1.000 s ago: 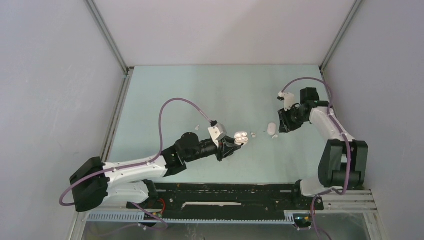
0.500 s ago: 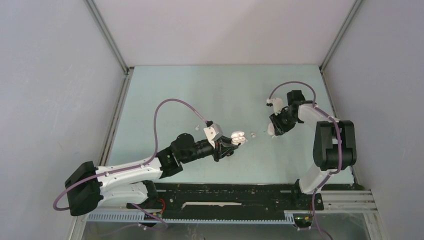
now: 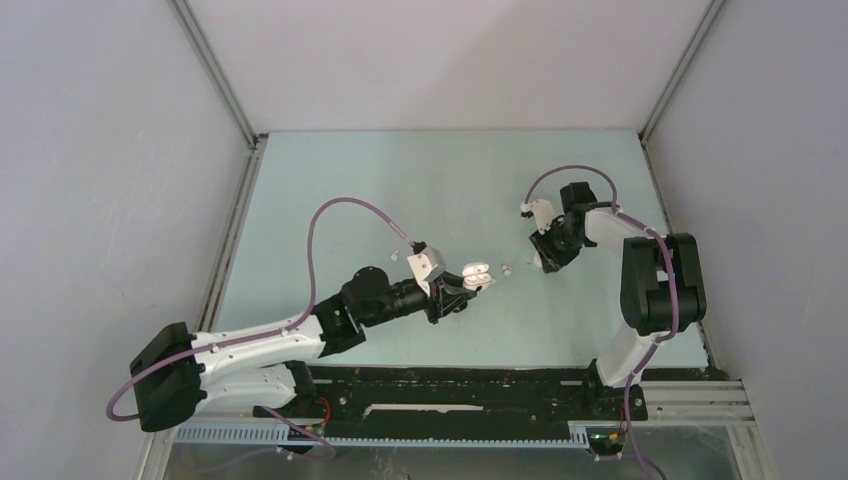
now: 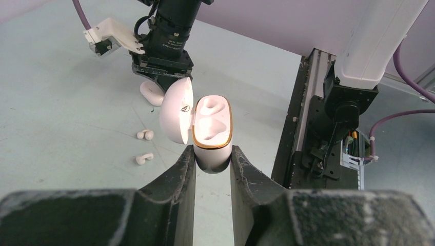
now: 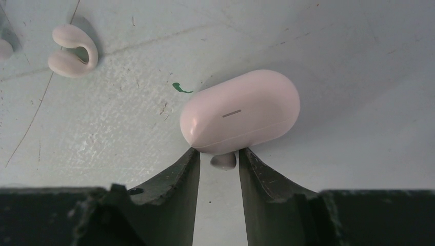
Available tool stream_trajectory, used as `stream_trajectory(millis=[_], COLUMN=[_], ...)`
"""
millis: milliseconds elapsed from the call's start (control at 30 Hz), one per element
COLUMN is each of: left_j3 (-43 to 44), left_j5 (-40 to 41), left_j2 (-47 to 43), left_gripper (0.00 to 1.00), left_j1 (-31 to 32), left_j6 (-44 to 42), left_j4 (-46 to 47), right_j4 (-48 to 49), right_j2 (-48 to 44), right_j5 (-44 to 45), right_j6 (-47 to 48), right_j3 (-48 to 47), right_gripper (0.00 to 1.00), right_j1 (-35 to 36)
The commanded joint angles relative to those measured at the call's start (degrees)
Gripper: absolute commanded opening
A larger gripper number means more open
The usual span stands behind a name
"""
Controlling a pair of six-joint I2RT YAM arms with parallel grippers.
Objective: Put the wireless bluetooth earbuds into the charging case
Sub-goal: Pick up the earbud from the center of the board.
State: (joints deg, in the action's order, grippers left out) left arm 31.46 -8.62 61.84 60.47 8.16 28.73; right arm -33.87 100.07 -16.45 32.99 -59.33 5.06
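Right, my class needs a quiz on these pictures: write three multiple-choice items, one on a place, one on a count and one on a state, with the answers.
1. Where is the open case with the gold rim?
A) on a shelf
B) gripped in the left claw
C) inside a box

2. How many of its sockets are filled?
A) none
B) one
C) both

3. What state is the pale case just beyond the right claw in?
A) lid shut, lying on the table
B) lid open
C) lifted in the air

Answers:
1 B: the left wrist view shows it clamped by its base.
2 A: both moulded sockets are bare.
3 A: no gap shows at the lid, and the case rests on the table.
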Motion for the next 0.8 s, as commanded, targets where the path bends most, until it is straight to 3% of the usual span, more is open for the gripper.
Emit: stream_trajectory(millis=[0, 333, 767], left_j3=[-0.43, -0.17, -0.66], left_j5=[0.71, 0.24, 0.23], left_j2=[-0.14, 0.95, 0.64], left_gripper=[0.0, 0.0, 0.0], left_j1=[0.18, 0.18, 0.18], left_j6=[0.89, 0.96, 1.07], left_j4=[1.22, 2.06, 2.07], right_j4=[0.68, 0.18, -1.2], right_j2=[0.3, -0.67, 1.37], right_j5=[1.27, 2.32, -2.87], right_j6=[-0.51, -3.03, 0.83], right_j3=[-0.35, -0.32, -0.31], right_gripper=[0.38, 0.41, 0.35], right_j1=[-0.3, -2.34, -2.42])
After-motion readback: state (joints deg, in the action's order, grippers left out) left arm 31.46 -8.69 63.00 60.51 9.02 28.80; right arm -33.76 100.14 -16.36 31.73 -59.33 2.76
